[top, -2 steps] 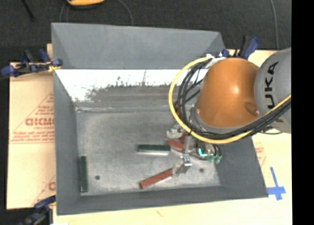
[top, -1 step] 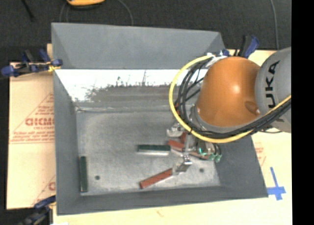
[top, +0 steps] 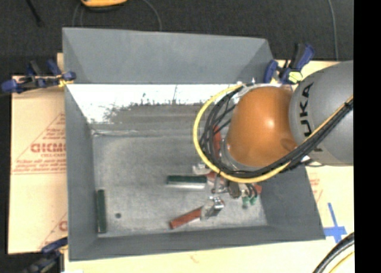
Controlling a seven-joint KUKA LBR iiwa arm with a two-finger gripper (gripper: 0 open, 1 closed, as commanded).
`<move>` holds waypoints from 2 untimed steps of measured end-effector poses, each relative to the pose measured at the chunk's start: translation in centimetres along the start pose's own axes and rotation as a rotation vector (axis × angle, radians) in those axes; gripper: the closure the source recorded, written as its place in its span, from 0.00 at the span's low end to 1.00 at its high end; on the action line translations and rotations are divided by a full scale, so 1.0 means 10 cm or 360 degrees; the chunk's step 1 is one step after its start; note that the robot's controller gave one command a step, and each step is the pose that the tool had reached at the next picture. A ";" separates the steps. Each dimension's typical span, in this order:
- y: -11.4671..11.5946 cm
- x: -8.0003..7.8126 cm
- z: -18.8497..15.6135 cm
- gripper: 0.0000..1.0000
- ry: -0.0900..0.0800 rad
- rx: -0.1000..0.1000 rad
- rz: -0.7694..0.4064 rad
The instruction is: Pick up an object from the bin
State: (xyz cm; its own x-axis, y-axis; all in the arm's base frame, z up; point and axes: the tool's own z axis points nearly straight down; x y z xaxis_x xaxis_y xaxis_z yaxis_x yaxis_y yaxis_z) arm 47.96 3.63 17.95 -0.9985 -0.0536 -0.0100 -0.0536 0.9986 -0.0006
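While the gripper [top: 214, 205] hangs at one end of a red stick [top: 186, 219], grip state unclear, green bar [top: 183, 179] nearby.

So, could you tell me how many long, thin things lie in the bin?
3: a dark green bar by the left wall, a green stick mid-floor, a reddish-brown stick by the gripper. The arm may hide more.

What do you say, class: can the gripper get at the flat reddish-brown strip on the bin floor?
Probably yes. The gripper sits just at the right end of the reddish-brown strip, nothing lies on it, and the green-and-white stick lies apart.
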 end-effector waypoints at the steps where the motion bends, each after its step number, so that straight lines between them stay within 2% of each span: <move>1: 0.19 -0.05 1.02 1.00 0.0015 -0.0003 -0.0043; 2: 0.19 -0.05 1.02 1.00 0.0015 -0.0003 -0.0042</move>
State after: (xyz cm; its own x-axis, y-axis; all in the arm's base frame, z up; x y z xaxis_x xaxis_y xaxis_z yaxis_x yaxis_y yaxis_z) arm 48.41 5.53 7.76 -0.9968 -0.0801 -0.0007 -0.0801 0.9968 0.0011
